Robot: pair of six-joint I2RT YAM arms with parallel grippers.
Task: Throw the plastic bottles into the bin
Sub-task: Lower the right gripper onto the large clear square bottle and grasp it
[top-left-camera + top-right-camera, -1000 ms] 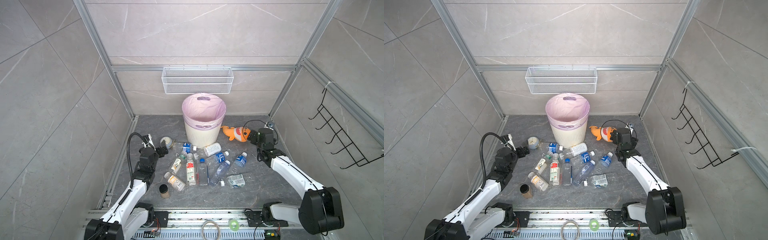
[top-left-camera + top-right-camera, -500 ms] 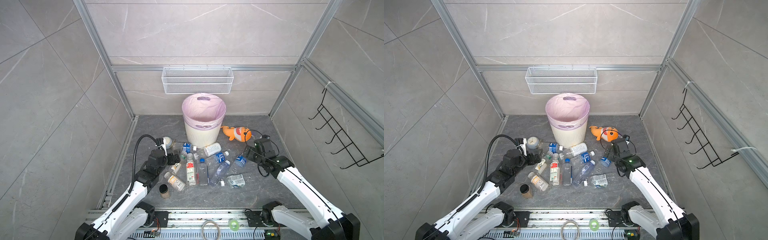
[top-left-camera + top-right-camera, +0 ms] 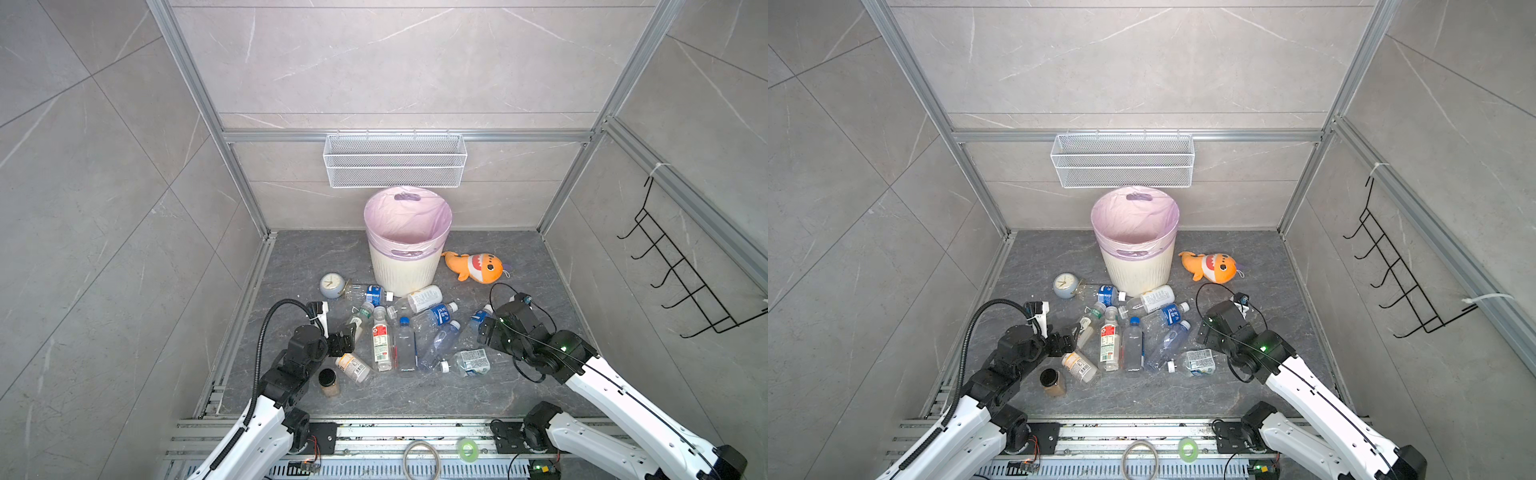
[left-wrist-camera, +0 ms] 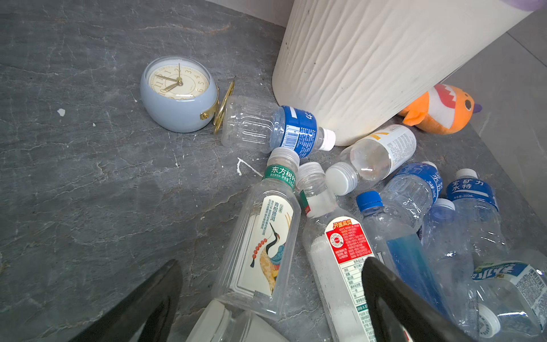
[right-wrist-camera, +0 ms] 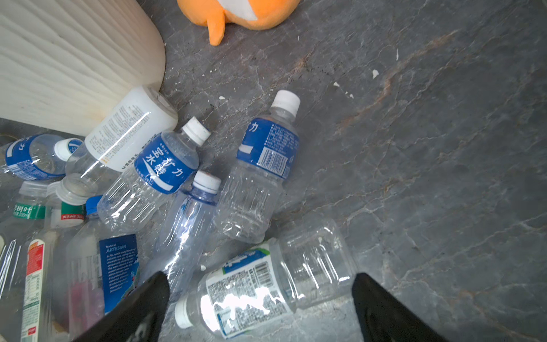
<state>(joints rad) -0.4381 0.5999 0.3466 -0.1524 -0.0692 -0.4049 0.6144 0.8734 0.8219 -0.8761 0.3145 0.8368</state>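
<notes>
- The left gripper (image 4: 270, 263) has its fingers spread wide and holds nothing. A clear tea bottle (image 4: 260, 245) with a crane label and a green neck band shows between them.
- That tea bottle lies flat, its length running toward the bin (image 4: 384, 65), cap end nearest it.
- The right gripper (image 5: 260, 277) is also wide and empty over a crushed bottle (image 5: 266, 284) with a white-and-blue label. It lies crosswise, cap toward the pile.
- The other bottles (image 3: 409, 332) lie flat on the grey floor (image 3: 316, 257) just in front of the cream, pink-lined bin, mostly caps toward it.
</notes>
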